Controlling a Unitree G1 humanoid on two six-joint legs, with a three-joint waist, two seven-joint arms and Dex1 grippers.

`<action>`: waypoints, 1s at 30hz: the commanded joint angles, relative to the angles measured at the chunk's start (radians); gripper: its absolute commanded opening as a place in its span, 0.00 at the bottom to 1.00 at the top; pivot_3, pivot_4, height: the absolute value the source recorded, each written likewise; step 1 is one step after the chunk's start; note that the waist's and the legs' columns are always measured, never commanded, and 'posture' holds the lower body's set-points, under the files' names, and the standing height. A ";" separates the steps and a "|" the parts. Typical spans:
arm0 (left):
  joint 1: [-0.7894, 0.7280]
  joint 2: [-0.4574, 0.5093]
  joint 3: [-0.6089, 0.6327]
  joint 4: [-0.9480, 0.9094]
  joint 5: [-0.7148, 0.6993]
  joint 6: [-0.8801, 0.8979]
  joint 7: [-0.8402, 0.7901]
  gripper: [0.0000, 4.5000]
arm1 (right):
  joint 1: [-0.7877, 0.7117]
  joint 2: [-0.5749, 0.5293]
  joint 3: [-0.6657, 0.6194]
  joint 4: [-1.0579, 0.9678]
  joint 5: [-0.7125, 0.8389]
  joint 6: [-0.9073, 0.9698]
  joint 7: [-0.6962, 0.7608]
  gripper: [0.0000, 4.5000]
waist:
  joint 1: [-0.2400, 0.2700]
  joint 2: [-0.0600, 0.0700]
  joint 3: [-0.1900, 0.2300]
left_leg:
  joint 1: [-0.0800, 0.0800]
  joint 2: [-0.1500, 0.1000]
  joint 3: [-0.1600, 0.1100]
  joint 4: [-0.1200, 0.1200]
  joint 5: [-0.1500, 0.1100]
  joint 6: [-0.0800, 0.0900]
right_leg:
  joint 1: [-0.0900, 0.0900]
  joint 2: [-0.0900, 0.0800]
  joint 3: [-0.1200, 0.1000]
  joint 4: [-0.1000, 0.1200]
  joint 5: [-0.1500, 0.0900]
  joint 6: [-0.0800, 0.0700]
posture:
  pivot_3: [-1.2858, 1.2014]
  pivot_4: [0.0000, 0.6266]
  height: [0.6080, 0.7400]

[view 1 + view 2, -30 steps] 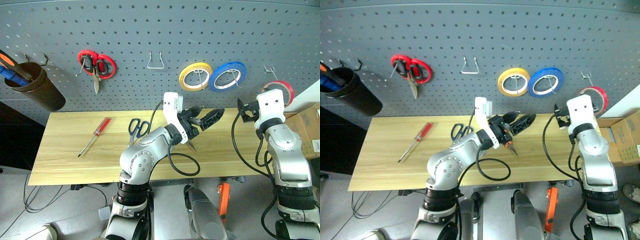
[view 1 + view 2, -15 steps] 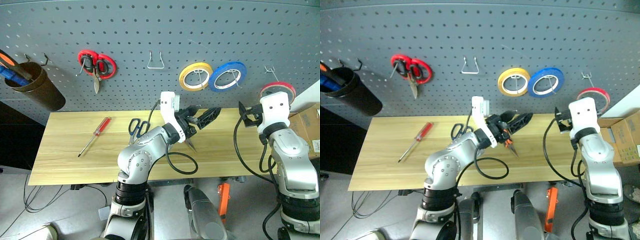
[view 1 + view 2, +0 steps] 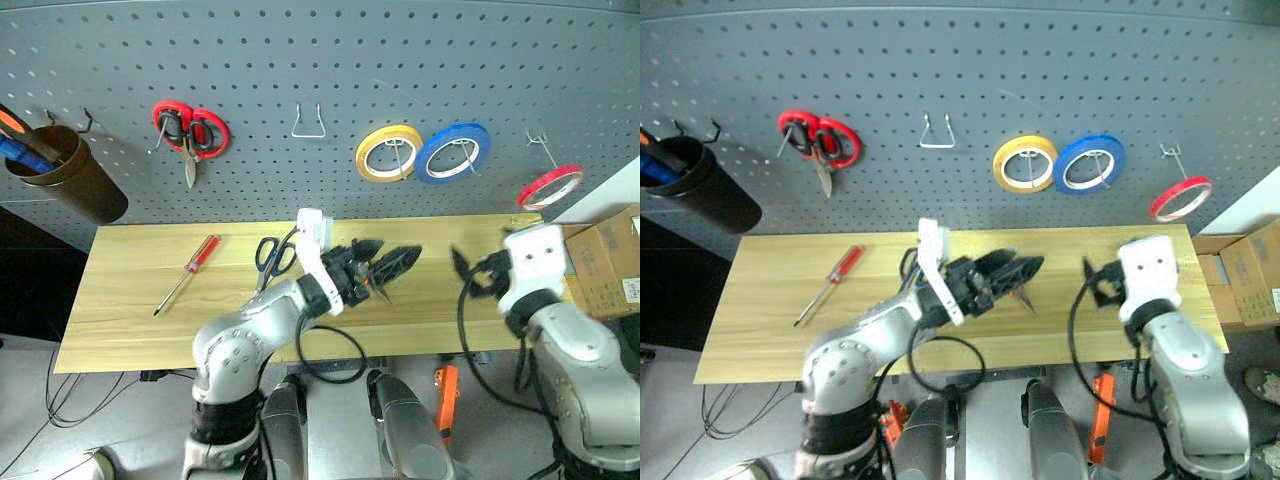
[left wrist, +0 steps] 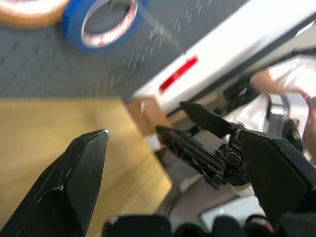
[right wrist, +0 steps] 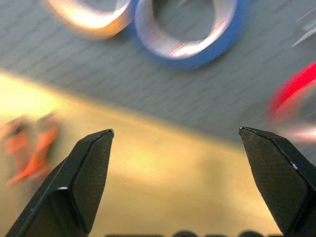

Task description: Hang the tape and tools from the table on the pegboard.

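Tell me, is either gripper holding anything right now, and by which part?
Nothing is held. The left gripper and the right gripper are both open and empty; the red tape hangs on the pegboard.

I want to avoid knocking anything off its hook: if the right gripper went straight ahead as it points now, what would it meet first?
Probably the pegboard near the blue tape roll: the open right gripper points over bare table toward it. Depth is unclear.

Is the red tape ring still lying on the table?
No, the red tape ring hangs on a pegboard hook.
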 commanded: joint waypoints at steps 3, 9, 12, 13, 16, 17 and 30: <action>0.101 0.054 0.018 -0.134 -0.037 0.028 0.103 1.00 | -0.083 0.047 0.077 0.085 0.014 0.132 -0.037 0.99 | 0.003 0.000 0.000 | 0.000 -0.001 0.000 0.001 0.001 0.001 | 0.000 -0.001 0.000 0.000 0.001 -0.001 | 0.51 0.59 1.00; 0.183 0.112 0.055 -0.192 -0.013 0.003 0.185 1.00 | -0.298 0.156 0.132 0.304 0.000 0.167 -0.097 0.99 | 0.006 -0.001 0.000 | 0.000 0.000 0.000 0.001 0.001 0.002 | -0.001 0.000 0.000 0.000 0.002 -0.003 | 0.53 0.59 1.00; 0.226 0.143 0.073 -0.212 0.022 -0.012 0.221 1.00 | -0.370 0.206 0.150 0.391 0.003 0.171 -0.113 0.99 | 0.011 -0.001 0.000 | -0.001 0.000 0.000 -0.001 0.001 0.002 | -0.002 0.000 -0.001 -0.002 0.002 -0.002 | 0.53 0.59 1.00; 0.240 0.156 0.070 -0.216 0.038 -0.019 0.224 1.00 | -0.389 0.230 0.147 0.411 0.009 0.184 -0.119 0.99 | 0.014 0.000 0.000 | -0.002 0.000 0.000 -0.002 0.001 0.002 | -0.002 0.000 -0.001 -0.003 0.002 -0.002 | 0.53 0.59 1.00; 0.274 0.170 0.073 -0.218 0.053 -0.042 0.230 1.00 | -0.449 0.318 0.130 0.459 0.026 0.227 -0.146 0.99 | 0.021 0.000 0.000 | -0.005 0.000 -0.001 -0.002 0.000 0.001 | -0.004 0.000 -0.002 -0.004 0.001 -0.002 | 0.54 0.60 1.00; 0.278 0.170 0.071 -0.219 0.056 -0.048 0.232 1.00 | -0.461 0.333 0.128 0.468 0.028 0.236 -0.149 0.99 | 0.023 0.000 0.000 | -0.007 0.000 -0.001 -0.002 0.000 0.001 | -0.006 0.000 -0.002 -0.003 0.001 -0.002 | 0.54 0.59 1.00; 0.320 0.228 0.124 -0.227 0.088 -0.086 0.231 1.00 | -0.495 0.364 0.178 0.638 0.013 0.224 -0.154 0.99 | 0.036 0.000 0.000 | -0.015 0.000 -0.004 0.000 0.001 0.001 | -0.011 -0.002 -0.006 -0.003 0.002 -0.002 | 0.56 0.60 1.00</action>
